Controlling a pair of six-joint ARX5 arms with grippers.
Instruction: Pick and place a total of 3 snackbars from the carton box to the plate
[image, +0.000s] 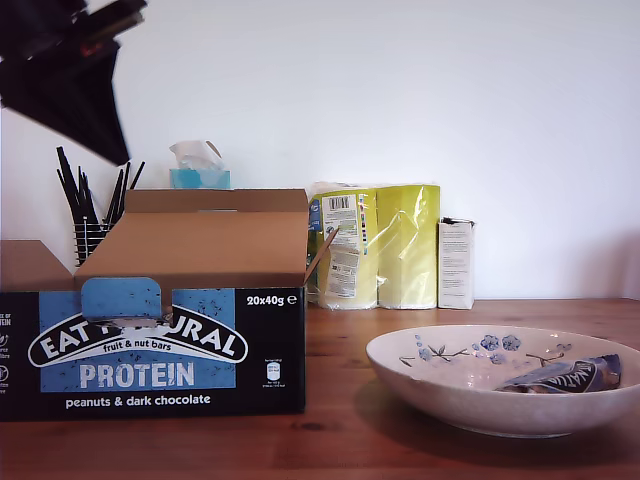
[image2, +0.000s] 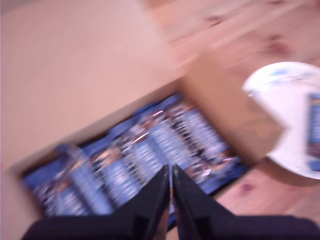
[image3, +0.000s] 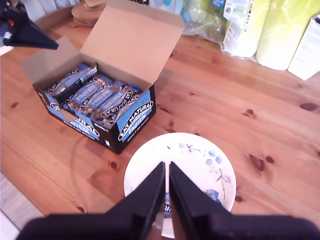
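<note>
Snackbars (image3: 95, 97) lie packed in the open carton box (image3: 131, 125); apparently one on the plate (image: 470, 395). Both end effectors nearly closed, empty. Wrappers light, slippery: grip across mid-length.

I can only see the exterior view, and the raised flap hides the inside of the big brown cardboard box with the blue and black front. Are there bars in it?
Observer: Yes. The second wrist view shows the brown cardboard carton box holding a row of dark blue wrapped snackbars side by side.
Operator: Where's the second gripper? I can't see it.
Observer: My second gripper hangs above the cream flowered ceramic plate, fingers shut with nothing between them.
Operator: And the dark blur in my top left corner?
Observer: That's an arm. The blurred first wrist view shows my first gripper over the open box's bars, fingers shut and empty.
</note>
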